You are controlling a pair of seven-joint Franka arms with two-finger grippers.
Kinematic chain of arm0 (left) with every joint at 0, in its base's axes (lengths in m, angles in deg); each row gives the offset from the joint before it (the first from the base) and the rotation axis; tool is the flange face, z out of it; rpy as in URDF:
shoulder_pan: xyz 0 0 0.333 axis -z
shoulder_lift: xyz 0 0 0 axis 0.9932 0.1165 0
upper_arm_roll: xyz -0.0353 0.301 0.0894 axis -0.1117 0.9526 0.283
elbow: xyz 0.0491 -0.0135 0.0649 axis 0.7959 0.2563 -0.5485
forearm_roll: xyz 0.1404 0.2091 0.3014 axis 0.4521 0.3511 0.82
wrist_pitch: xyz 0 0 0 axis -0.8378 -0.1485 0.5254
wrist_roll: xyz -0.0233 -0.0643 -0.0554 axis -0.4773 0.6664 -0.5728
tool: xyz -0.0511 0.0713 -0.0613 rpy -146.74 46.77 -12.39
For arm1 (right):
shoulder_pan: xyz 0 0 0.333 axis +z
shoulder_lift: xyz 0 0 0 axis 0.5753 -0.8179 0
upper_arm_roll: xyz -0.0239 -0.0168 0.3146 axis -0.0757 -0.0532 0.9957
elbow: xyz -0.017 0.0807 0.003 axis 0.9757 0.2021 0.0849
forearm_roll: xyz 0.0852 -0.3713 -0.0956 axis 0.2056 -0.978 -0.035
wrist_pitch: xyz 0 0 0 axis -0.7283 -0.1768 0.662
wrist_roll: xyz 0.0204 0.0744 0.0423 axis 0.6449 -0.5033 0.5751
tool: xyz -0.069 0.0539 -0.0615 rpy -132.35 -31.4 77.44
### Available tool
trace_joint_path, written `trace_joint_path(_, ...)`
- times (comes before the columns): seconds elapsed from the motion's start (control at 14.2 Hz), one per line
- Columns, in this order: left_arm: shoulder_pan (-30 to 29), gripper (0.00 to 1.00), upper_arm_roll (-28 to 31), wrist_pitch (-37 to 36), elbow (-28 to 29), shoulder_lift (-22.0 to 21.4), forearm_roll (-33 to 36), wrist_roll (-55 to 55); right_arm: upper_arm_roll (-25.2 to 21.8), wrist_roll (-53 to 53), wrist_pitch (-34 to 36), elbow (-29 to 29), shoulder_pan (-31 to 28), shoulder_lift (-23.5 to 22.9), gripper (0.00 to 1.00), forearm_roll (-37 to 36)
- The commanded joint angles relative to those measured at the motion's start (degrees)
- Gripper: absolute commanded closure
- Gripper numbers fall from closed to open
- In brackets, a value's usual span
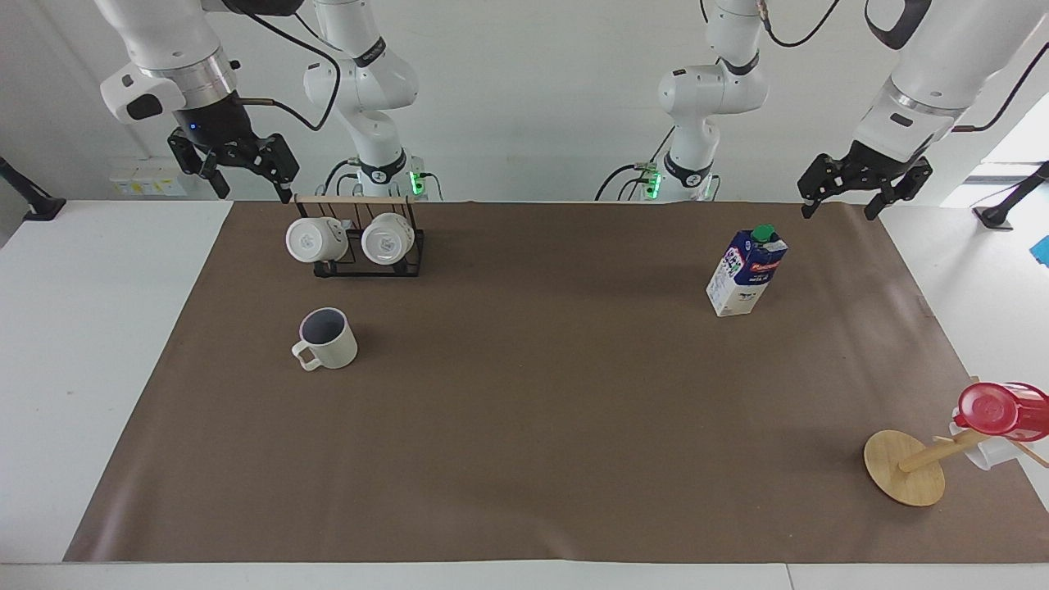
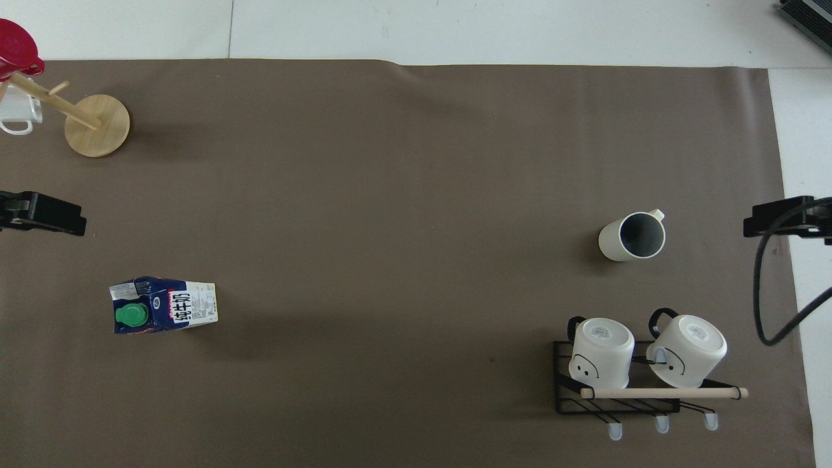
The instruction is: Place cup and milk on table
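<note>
The cup (image 1: 328, 340), a cream-white mug with a dark inside, stands upright on the brown mat (image 1: 533, 410) of the white table (image 1: 82, 328), toward the right arm's end; it also shows in the overhead view (image 2: 632, 237). The milk (image 1: 746, 272), a blue-and-white carton with a green cap, stands upright on the mat toward the left arm's end, and shows in the overhead view (image 2: 164, 313). My left gripper (image 1: 840, 211) hangs open and empty, high over the mat's edge at its own end. My right gripper (image 1: 254, 193) hangs open and empty, high over the mat's edge at its own end.
A black wire rack (image 1: 361, 260) with two smiley-faced white mugs (image 1: 310, 239) stands between the robots and the cup. A round bamboo stand (image 1: 905, 469) bearing a red mug and a white mug sits at the left arm's end, farther from the robots than the milk.
</note>
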State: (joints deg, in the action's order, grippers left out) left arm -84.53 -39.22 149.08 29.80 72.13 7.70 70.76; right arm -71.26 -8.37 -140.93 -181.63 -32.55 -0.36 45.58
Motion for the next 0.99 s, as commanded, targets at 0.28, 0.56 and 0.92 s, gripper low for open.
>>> trace_joint_path(0.28,0.0,0.00,-1.0,-2.2,-1.0,-0.7,0.2,1.1,0.1,-0.3,-3.7,-4.2,-0.1,0.5,0.00,0.7)
trace_joint_path(0.56,0.0,0.00,-1.0,-2.2,-1.0,-1.2,0.1,1.1,0.8,-0.5,-11.3,-9.9,1.0,-0.3,0.00,0.9)
trace_joint_path(0.92,-0.8,0.00,-0.6,-2.3,-1.0,-1.4,0.2,0.8,0.8,-3.5,-21.5,-13.6,3.7,-8.2,0.00,0.9)
